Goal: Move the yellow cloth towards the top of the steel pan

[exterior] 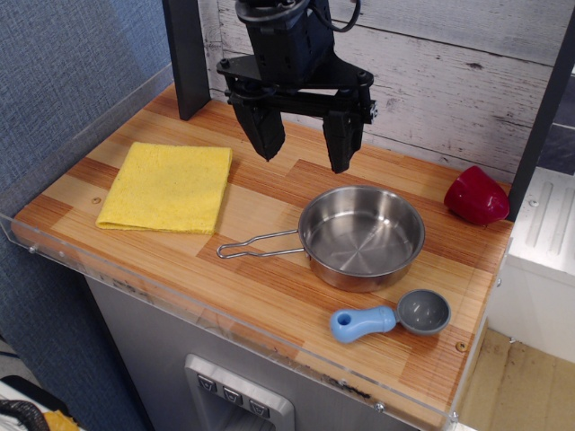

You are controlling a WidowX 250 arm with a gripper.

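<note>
Cloth sits flat near the surface's left edge, well apart from the pan toward the right. Gripper hangs over the back edge between them, jaws apart and empty. Looks like the reach step, so next it needs to drop onto the cloth.

No legible text, label or number (not on anything).

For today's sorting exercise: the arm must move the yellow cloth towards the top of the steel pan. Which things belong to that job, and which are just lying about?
Job: yellow cloth; steel pan; open gripper.
Lying about: grey scoop with blue handle; red object.
</note>
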